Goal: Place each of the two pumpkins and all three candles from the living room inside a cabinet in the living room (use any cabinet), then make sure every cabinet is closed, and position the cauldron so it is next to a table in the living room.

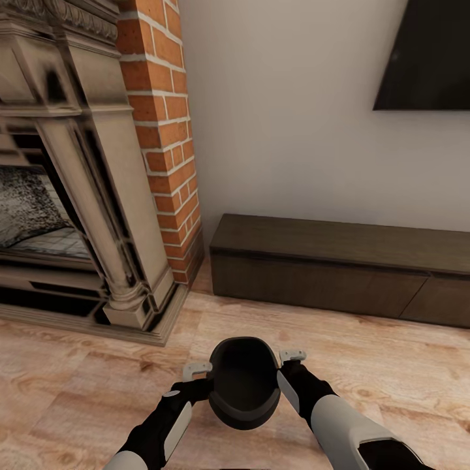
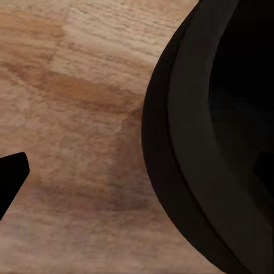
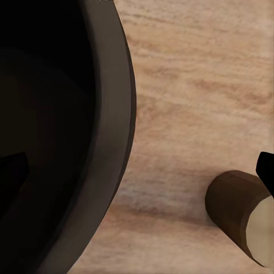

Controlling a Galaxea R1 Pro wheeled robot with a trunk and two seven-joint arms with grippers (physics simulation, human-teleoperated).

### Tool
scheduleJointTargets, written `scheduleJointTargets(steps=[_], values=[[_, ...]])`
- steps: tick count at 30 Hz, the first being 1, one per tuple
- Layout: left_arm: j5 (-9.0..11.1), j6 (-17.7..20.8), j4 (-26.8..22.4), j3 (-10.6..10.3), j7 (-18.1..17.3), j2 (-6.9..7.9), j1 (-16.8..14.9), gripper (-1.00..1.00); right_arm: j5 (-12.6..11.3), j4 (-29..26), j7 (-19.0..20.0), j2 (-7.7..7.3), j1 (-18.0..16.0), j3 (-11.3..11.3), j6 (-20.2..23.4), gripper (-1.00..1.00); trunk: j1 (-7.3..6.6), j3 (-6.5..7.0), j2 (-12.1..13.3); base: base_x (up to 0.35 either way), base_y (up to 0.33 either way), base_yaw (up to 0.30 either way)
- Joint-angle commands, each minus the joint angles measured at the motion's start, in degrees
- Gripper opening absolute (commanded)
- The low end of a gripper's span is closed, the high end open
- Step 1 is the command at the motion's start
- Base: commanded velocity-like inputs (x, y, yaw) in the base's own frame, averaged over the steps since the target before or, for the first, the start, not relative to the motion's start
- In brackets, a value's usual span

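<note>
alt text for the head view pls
Both grippers, left and right, flank a black cauldron above a wooden floor. Behind stand a closed dark cabinet and, left, a fireplace.

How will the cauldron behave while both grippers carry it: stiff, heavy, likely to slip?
The cauldron looks rigid, with a thick rim, so it probably will not flex. It is large beside the left gripper and right gripper, so likely heavy. Its smooth round wall may slip.
</note>
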Motion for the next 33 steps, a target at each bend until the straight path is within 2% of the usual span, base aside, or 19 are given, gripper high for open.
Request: scheduleJointTargets(steps=[1, 33], values=[[0.6, 0.3, -0.1, -0.2, 0.1, 0.0, 0.0, 1.0, 0.0, -0.1, -0.2, 0.0, 0.0, 0.2, 0.4, 1.0, -0.01, -0.05, 0.0, 0.0, 0.0, 0.0], [0.6, 0.0, -1.0, -0.2, -0.7, 0.0, 0.0, 1.0, 0.0, -0.1, -0.2, 0.0, 0.0, 0.1, 0.3, 1.0, -0.01, -0.05, 0.0, 0.0, 0.0, 0.0]])
